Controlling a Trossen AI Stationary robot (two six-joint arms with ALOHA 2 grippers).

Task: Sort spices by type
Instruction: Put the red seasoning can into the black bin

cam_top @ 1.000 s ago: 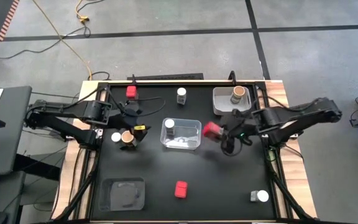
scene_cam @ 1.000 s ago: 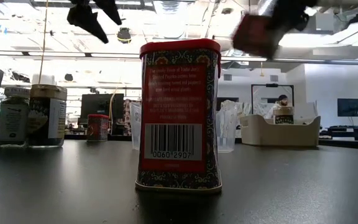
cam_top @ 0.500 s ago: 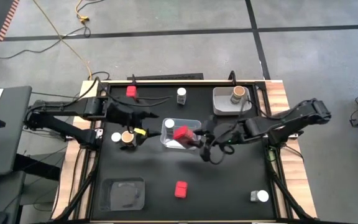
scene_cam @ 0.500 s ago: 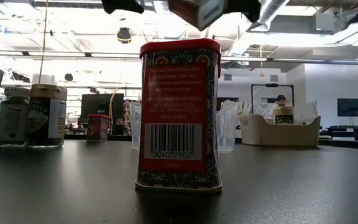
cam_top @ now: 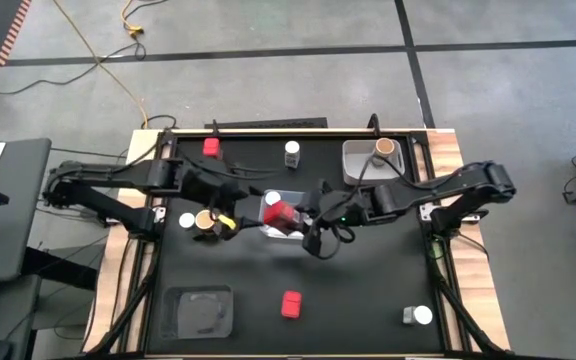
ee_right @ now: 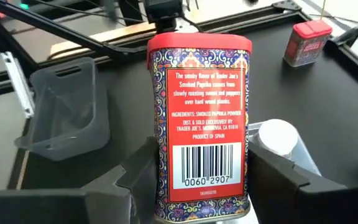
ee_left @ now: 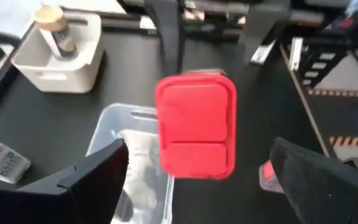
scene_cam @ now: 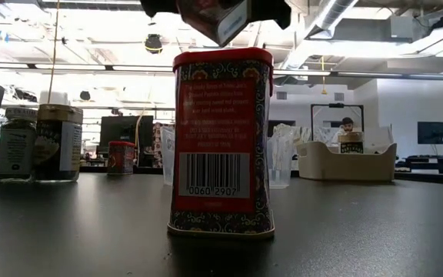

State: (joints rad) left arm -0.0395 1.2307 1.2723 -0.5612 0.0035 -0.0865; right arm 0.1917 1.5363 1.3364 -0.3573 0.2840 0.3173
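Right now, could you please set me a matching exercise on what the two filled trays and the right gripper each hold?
Holders:
1. grey tray
2. middle clear tray
3. right gripper

Contents:
A. red tin
B. tan jar
C. white-lidded jar

Pairs: 1-B, 2-C, 3-A.

arms: mine, two, dark black, jointed segments
left arm [cam_top: 108, 180]: black links, loose black cable, yellow tag near wrist
right arm [cam_top: 448, 190]: black links, looped black cable, small green light
my fingers [ee_right: 291, 186]: dark, flat, blocky, matte
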